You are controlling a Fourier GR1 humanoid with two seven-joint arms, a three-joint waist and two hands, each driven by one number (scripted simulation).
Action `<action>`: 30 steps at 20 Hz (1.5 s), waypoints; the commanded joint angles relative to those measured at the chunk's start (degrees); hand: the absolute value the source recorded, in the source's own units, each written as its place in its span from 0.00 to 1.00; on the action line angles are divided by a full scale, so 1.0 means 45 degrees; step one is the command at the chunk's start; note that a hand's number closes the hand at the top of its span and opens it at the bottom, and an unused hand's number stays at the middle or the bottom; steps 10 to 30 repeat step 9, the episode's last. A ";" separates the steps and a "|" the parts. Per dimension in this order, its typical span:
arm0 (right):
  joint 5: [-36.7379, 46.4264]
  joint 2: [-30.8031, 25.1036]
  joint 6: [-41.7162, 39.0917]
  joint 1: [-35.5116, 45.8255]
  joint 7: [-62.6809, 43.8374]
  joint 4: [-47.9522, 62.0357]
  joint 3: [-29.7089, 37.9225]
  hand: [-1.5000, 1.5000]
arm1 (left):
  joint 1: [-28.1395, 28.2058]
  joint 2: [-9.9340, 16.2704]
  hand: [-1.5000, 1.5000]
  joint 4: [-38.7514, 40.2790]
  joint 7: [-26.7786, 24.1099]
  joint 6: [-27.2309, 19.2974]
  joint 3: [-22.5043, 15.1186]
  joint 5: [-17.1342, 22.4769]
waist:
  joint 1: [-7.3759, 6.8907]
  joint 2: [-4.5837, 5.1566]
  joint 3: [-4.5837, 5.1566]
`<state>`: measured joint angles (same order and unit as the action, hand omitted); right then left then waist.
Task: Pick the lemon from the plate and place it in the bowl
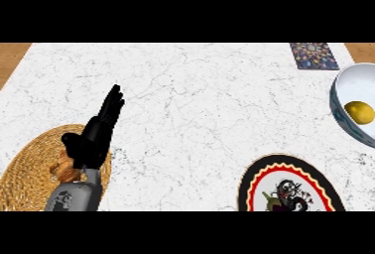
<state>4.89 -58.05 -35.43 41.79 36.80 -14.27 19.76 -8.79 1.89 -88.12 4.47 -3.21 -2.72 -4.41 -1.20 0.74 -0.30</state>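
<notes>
The yellow lemon point(359, 112) lies inside the white bowl point(344, 87) at the right edge of the counter. The patterned plate point(293, 186), with its black, red and yellow rim, sits at the lower right with an eggplant on it. My left hand point(93, 139) is at the lower left, fingers straight and pointing up the counter, resting open and holding nothing. It stands far from both the bowl and the plate. My right hand does not show in the head view.
A woven straw mat point(29, 168) lies under my left forearm at the lower left. A dark patterned tile point(313, 55) lies at the back right, just behind the bowl. White marble counter point(205, 109) stretches between them.
</notes>
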 commanded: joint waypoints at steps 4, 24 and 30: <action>-0.0424 -0.0279 -0.3175 -0.1150 0.2027 -0.0252 0.0054 0.00 | 0.0166 0.0230 0.50 -0.0375 -0.0033 0.0243 0.0126 0.0191 | -0.0039 0.0010 -0.0051; -0.0685 -0.0321 -0.3388 -0.1590 0.1952 -0.0674 -0.0022 0.00 | 0.0021 0.0057 0.50 -0.0167 -0.0086 0.0192 -0.0027 0.0102 | 0.0019 0.0012 -0.0047; -0.0685 -0.0321 -0.3388 -0.1590 0.1952 -0.0674 -0.0022 0.00 | 0.0021 0.0057 0.50 -0.0167 -0.0086 0.0192 -0.0027 0.0102 | 0.0019 0.0012 -0.0047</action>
